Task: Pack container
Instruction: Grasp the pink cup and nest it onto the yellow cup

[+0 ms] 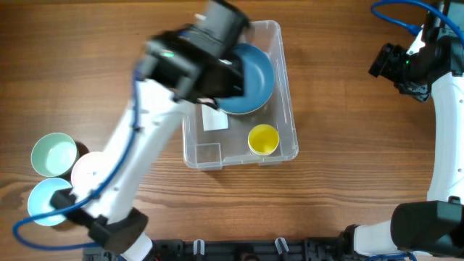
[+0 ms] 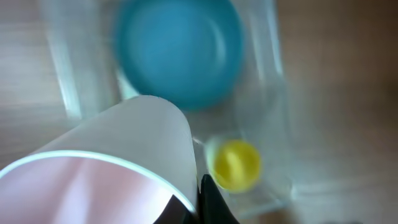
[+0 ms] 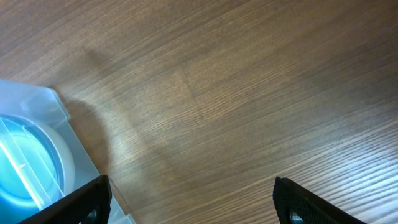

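The clear container (image 1: 287, 87) stands mid-table with a white label (image 1: 214, 121) on its bottom. Inside it are a blue bowl (image 1: 255, 80) and a yellow cup (image 1: 263, 139). My left gripper (image 1: 217, 78) hovers over the container's left part, blurred by motion. In the left wrist view it (image 2: 200, 205) is shut on the rim of a white cup with a pink inside (image 2: 124, 155), above the blue bowl (image 2: 180, 50) and the yellow cup (image 2: 236, 165). My right gripper (image 1: 388, 61) is open and empty (image 3: 193, 205) over bare wood, right of the container's corner (image 3: 37, 102).
Three cups stand at the table's left front: a mint one (image 1: 54, 154), a pink one (image 1: 90, 172) and a light blue one (image 1: 45, 201), beside the left arm's base. The right arm reaches in from the right edge.
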Tool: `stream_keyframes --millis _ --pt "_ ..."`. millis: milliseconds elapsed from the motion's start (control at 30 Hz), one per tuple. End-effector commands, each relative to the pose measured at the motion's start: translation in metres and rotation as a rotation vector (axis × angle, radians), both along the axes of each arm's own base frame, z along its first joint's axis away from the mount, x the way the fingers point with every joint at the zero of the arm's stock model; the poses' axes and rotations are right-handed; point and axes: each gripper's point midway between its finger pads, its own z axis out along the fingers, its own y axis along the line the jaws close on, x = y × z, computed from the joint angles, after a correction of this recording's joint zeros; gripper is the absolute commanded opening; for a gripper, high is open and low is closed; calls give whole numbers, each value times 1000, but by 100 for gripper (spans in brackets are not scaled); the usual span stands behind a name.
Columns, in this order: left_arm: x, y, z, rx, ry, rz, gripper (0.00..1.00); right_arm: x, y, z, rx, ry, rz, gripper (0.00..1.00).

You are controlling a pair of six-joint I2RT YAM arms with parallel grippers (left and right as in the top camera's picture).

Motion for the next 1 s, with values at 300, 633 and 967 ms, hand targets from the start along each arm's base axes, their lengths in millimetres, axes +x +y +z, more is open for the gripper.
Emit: stream_keyframes --millis 300,633,967 --pt "-71 -103 -79 24 289 -188 4 -5 2 5 0 -7 4 85" --pt "-66 -108 -124 106 365 -187 20 -5 3 5 0 -6 4 85" --pt "17 -12 -89 145 201 40 36 -8 16 3 23 9 147 84"
